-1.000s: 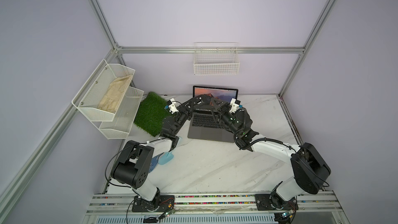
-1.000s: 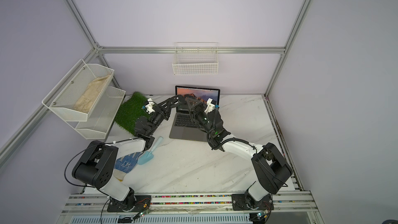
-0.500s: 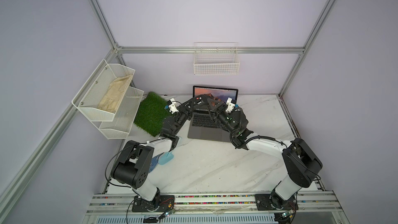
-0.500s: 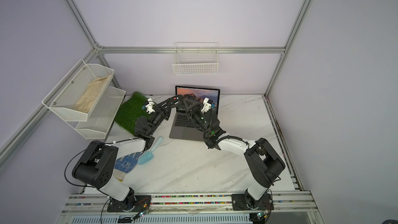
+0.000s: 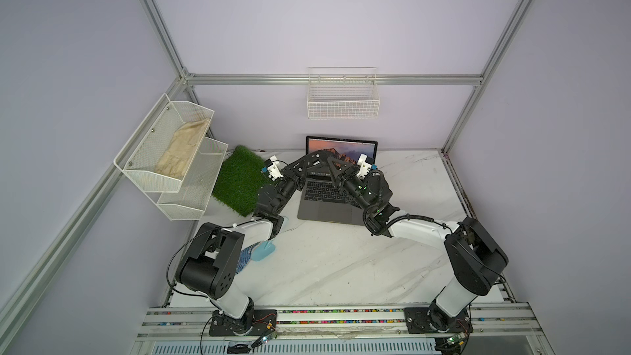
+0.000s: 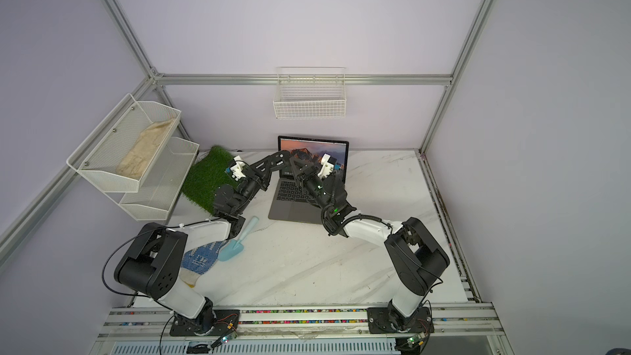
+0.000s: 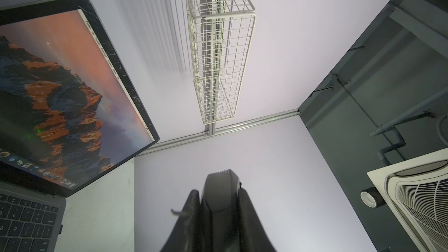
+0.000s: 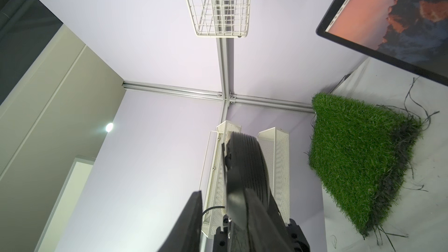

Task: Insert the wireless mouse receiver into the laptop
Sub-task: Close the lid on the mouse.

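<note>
The laptop (image 5: 324,204) (image 6: 293,210) stands open at the back of the table, its orange mountain screen (image 7: 60,81) (image 8: 400,8) lit. Above its keyboard both grippers meet. My left gripper (image 5: 306,160) (image 7: 218,191) is shut on a black mouse (image 7: 221,180) and holds it raised. My right gripper (image 6: 297,165) (image 8: 223,192) has its jaws around that mouse (image 8: 244,156). One finger lies against the mouse, and a gap separates the other finger (image 8: 191,214) from it. The wireless mouse receiver is hidden in every view.
A green turf mat (image 5: 239,179) lies left of the laptop. White mesh shelves (image 5: 170,151) hang on the left wall and a wire basket (image 5: 343,97) on the back wall. A blue scoop (image 6: 235,244) and a blue-white glove (image 6: 199,261) lie by the left arm.
My right gripper has moved left to the mouse held by the left gripper, and its jaws have narrowed around it. The left arm has stayed still.
</note>
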Robot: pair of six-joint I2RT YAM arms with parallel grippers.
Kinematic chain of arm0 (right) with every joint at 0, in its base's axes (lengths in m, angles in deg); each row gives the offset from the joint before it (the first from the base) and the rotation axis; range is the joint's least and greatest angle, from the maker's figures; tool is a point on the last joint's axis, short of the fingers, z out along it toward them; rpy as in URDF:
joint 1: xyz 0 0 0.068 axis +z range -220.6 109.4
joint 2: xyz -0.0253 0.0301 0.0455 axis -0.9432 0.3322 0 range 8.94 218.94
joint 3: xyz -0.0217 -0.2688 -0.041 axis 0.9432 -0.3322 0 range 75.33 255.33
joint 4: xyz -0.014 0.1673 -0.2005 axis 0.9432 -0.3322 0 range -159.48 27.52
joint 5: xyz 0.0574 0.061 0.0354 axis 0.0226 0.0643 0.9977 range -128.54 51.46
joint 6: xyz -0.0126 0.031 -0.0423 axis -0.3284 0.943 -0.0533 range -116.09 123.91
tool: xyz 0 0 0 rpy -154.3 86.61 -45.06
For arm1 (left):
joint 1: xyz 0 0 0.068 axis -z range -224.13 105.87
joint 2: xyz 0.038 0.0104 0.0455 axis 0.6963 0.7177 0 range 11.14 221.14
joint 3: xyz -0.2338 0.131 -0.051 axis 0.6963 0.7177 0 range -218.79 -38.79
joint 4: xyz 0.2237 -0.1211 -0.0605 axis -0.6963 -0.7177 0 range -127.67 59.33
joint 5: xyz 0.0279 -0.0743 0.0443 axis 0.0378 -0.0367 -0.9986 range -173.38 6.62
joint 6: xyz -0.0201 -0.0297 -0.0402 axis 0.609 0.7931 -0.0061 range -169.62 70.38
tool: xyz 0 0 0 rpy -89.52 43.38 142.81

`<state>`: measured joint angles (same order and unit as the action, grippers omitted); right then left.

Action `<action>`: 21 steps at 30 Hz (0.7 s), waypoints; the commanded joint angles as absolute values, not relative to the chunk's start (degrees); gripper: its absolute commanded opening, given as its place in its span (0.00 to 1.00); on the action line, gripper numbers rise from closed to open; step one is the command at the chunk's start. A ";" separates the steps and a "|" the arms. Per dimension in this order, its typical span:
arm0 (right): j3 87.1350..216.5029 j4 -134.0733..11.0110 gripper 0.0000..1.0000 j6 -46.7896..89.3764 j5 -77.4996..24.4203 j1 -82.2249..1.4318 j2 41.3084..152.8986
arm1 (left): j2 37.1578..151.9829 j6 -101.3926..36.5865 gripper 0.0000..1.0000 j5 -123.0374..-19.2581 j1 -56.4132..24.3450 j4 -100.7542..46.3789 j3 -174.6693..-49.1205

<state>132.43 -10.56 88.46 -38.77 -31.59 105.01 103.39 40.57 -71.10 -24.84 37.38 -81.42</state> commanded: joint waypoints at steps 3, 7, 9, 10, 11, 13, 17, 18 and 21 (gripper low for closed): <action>132.94 -7.79 0.23 89.46 -39.77 -31.31 105.09 | 100.79 39.06 0.00 -70.11 -24.53 40.93 -80.52; 132.90 -8.25 0.13 88.25 -39.16 -31.70 104.93 | 100.79 39.06 0.00 -69.72 -24.53 41.05 -80.54; 132.72 -8.26 0.08 87.51 -38.31 -32.12 104.42 | 100.79 38.98 0.00 -69.50 -24.53 41.44 -80.50; 132.49 -8.25 0.06 86.65 -37.52 -32.63 103.95 | 100.81 38.89 0.00 -69.21 -24.61 41.80 -80.53; 132.29 -8.23 0.03 85.41 -36.33 -33.34 103.29 | 100.95 38.73 0.00 -68.65 -24.79 42.28 -80.54; 131.68 -8.81 0.00 82.14 -31.28 -36.07 101.18 | 101.31 38.88 0.00 -65.95 -25.62 43.39 -81.11; 132.31 -13.49 0.00 76.67 -11.74 -44.89 96.77 | 101.36 38.39 0.00 -56.39 -27.66 41.15 -83.40; 132.83 -15.00 0.00 75.77 -5.63 -47.61 95.90 | 101.49 38.28 0.00 -53.43 -28.03 39.07 -84.01; 136.35 -26.38 0.00 67.99 8.00 -52.59 92.28 | 101.63 38.47 0.00 -47.92 -29.09 36.91 -84.07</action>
<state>132.87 -17.40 75.61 -10.07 -50.48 96.01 103.39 39.72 -56.29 -28.25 36.38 -81.18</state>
